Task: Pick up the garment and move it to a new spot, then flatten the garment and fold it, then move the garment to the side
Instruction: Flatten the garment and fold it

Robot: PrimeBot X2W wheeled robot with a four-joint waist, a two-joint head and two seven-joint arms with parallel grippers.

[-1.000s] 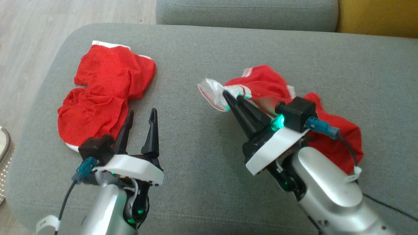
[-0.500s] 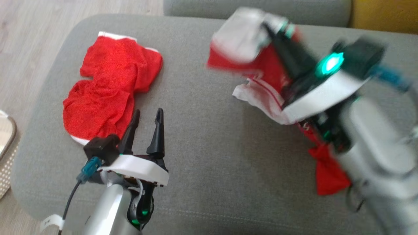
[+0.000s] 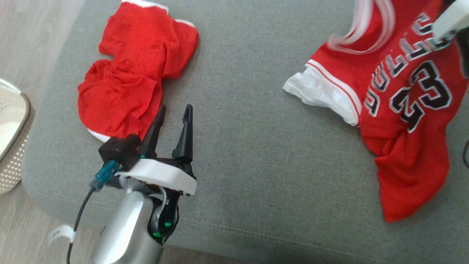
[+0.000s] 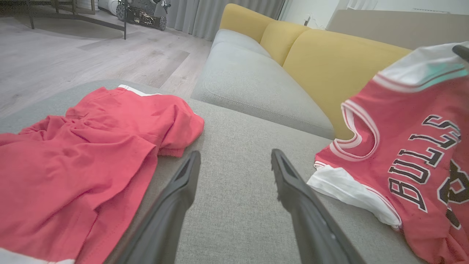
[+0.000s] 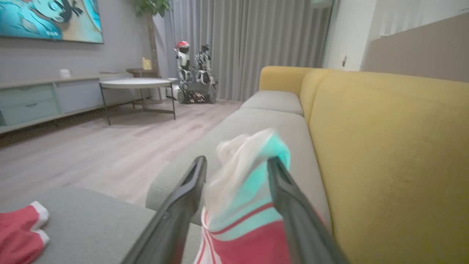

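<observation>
The garment is a red jersey with "BULLS 23" lettering and white trim, spread out over the right of the grey cushion, its top lifted toward the upper right. In the right wrist view my right gripper has its jaws apart, with the jersey's blurred white-and-red edge loose between the fingers. My left gripper rests open and empty over the cushion at the lower left. The left wrist view shows the left gripper open, with the jersey to its right.
Crumpled red shorts with white hems lie at the cushion's left, just beyond my left fingertips. A pale woven basket stands on the wooden floor at the left. A yellow sofa back rises behind the grey seat.
My right arm swung to the far right with the jersey, which unfurled from a bunch. Its jaws went from shut to apart. The camera shifted; my left arm stayed put.
</observation>
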